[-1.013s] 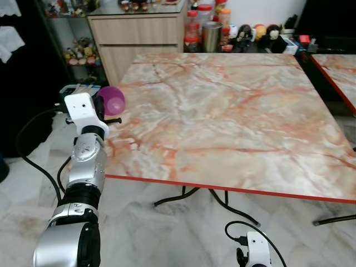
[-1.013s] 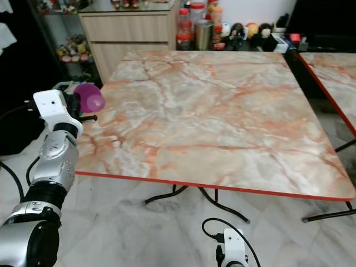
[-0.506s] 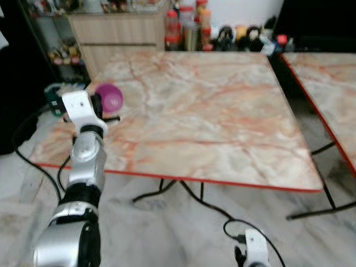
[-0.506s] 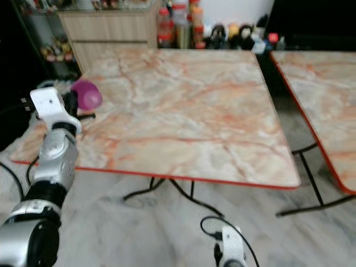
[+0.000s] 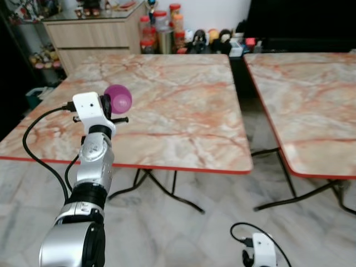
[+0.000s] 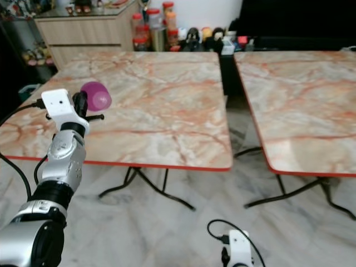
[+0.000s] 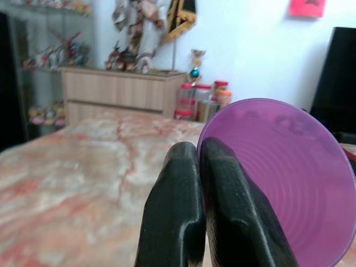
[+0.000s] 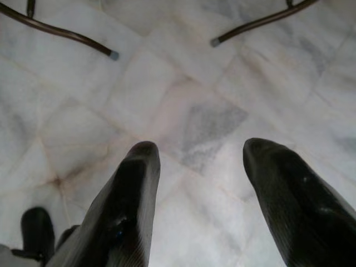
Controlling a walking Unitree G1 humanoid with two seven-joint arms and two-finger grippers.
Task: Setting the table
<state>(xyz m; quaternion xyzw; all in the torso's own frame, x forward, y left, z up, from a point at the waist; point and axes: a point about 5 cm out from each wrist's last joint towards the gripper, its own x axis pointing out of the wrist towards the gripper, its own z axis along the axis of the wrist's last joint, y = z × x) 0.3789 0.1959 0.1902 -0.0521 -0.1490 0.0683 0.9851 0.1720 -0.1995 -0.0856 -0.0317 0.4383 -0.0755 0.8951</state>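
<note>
A purple plastic cup (image 5: 118, 98) lies on its side in the air, its open mouth (image 7: 283, 183) facing the wrist camera. My left gripper (image 7: 198, 149) is shut on the cup's rim, raised above the left part of the marble table (image 5: 183, 105) with the red edge. My right gripper (image 8: 203, 153) hangs low over the floor, fingers open and holding nothing; its white wrist (image 5: 261, 253) is at the bottom of the head view.
A second marble table (image 5: 303, 94) stands to the right, with a narrow gap between the two. A wooden cabinet (image 5: 92, 33) and several jars and bottles (image 5: 167, 30) are behind the first table. Black table legs (image 5: 167, 192) and a cable (image 5: 41, 144) cross the tiled floor.
The whole picture has shifted as the camera moved back and turned; the second table has come further into view. The left gripper still holds the cup at the same height.
</note>
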